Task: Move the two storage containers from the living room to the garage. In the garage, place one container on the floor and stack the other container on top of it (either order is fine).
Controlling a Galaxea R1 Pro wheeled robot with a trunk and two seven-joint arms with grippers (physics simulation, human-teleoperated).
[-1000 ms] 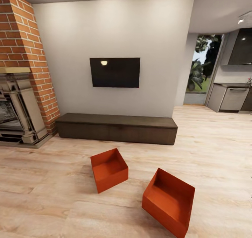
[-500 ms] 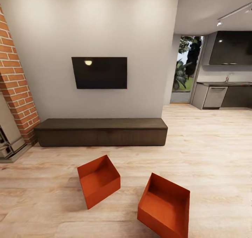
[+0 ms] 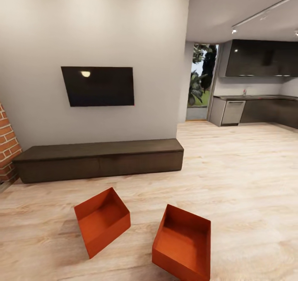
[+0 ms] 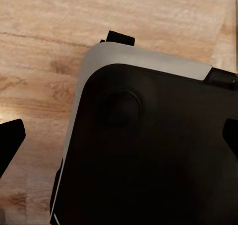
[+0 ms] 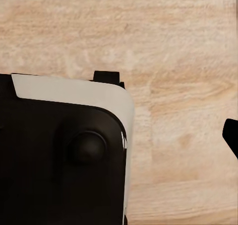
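We see two orange-red storage containers on the light wood plank floor: the left container and the right container, near each other, each turned at an angle, in front of a long dark bench under a wall-mounted screen. Wrist views show the robot's black-and-white base above planks; we cannot tell either gripper's jaw state, nor the containers' place relative to them.

I see a bright, evenly lit room; ceiling spots glow, one glints on the TV. Bins cast soft shadows. Edges bend; wrist views look soft.
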